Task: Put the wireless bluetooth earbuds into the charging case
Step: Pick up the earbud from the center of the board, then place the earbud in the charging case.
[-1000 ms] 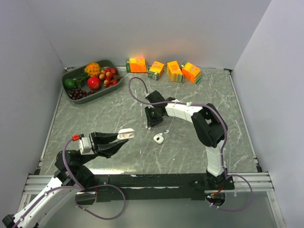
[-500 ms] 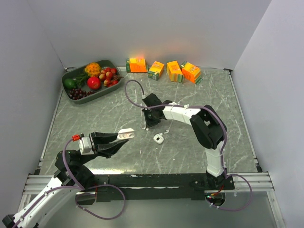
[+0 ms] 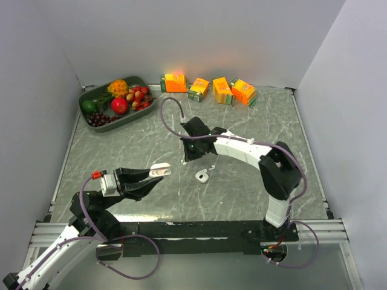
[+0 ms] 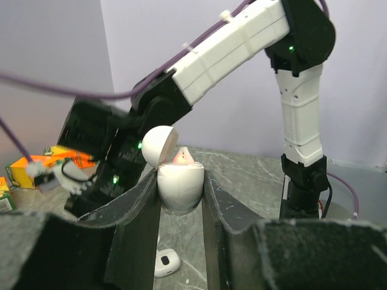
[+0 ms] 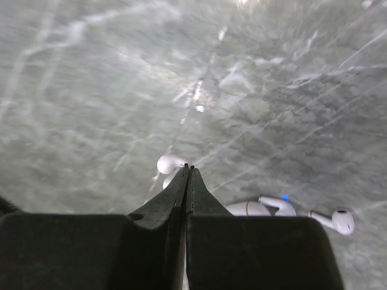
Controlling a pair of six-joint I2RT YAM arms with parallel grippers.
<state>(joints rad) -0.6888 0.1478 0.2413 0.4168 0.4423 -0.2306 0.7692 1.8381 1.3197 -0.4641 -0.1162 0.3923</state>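
Note:
My left gripper (image 3: 158,171) is shut on the white charging case (image 4: 180,184); its lid stands open and it is held above the table, also seen in the top view (image 3: 161,170). My right gripper (image 3: 184,159) hovers just right of the case, jaws pressed together. A tiny white earbud (image 5: 171,163) sits at its fingertips and looks pinched by its stem; it shows as a white speck in the top view (image 3: 182,162). Another earbud (image 5: 340,221) lies on the table beside a white rounded piece (image 3: 202,176) with a dark spot, also in the left wrist view (image 4: 165,263).
Several orange juice cartons (image 3: 208,89) stand along the back wall. A grey tray (image 3: 144,83) of fruit sits at the back left. The right arm (image 3: 242,147) stretches across the middle of the marble table (image 3: 133,145).
My right gripper has risen a little and closed. The left arm has stayed still.

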